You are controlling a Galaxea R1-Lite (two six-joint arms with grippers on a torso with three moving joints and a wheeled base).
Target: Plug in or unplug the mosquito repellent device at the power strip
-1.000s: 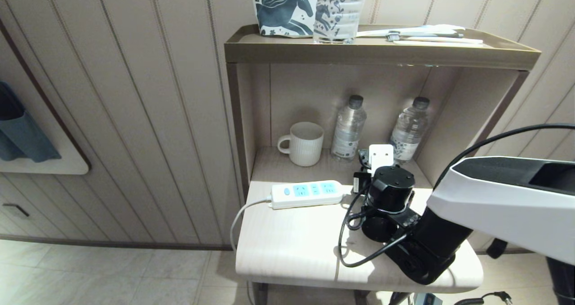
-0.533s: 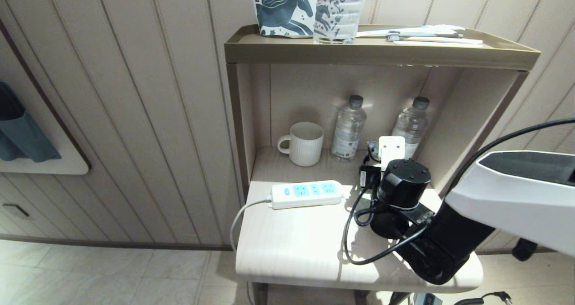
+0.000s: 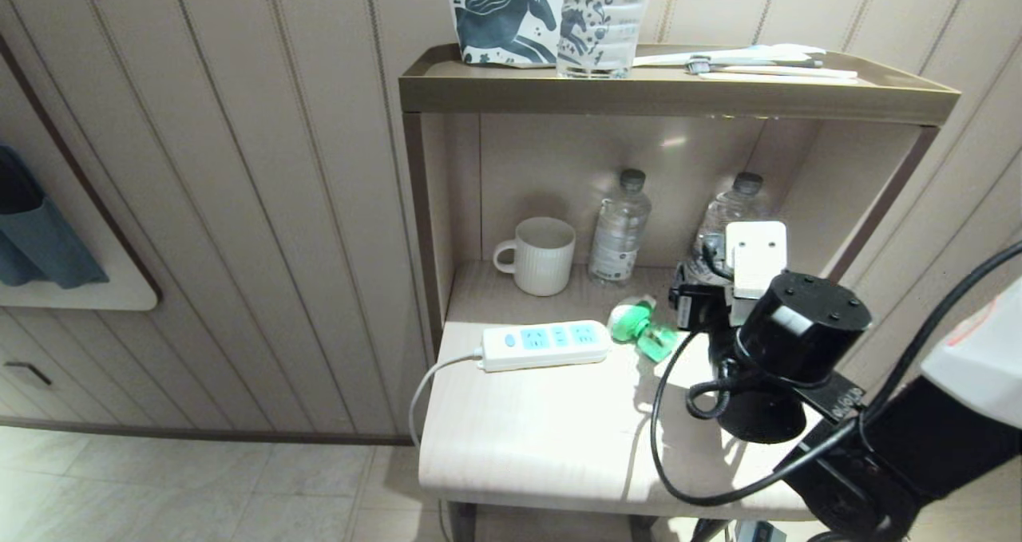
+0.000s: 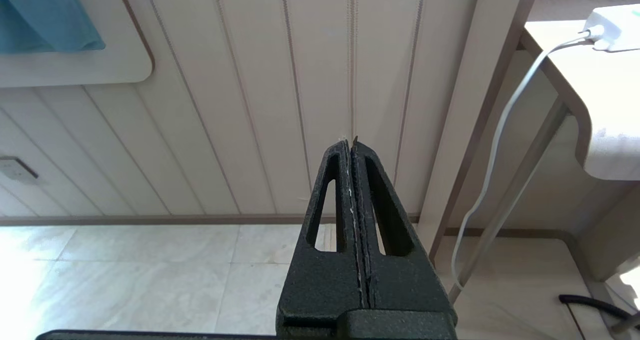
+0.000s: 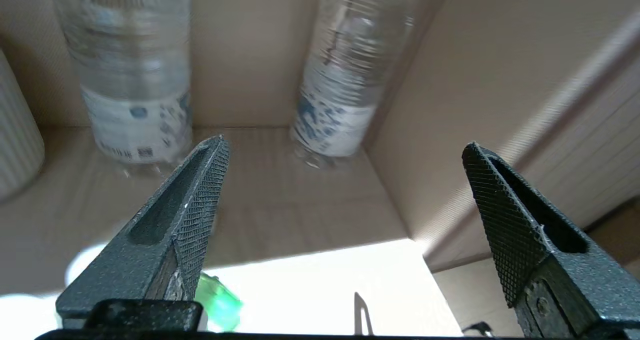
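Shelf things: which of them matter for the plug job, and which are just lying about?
Job: mosquito repellent device, lying unplugged beside the power strip; right gripper, open.

Lying about: mug, two water bottles, horse-print bag.

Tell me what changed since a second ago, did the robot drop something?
The right gripper has pulled back to the right and up with its jaws wide open, uncovering the mosquito repellent device, which lies loose on the table beside the power strip, unplugged. The strip, mug and water bottles stayed put.
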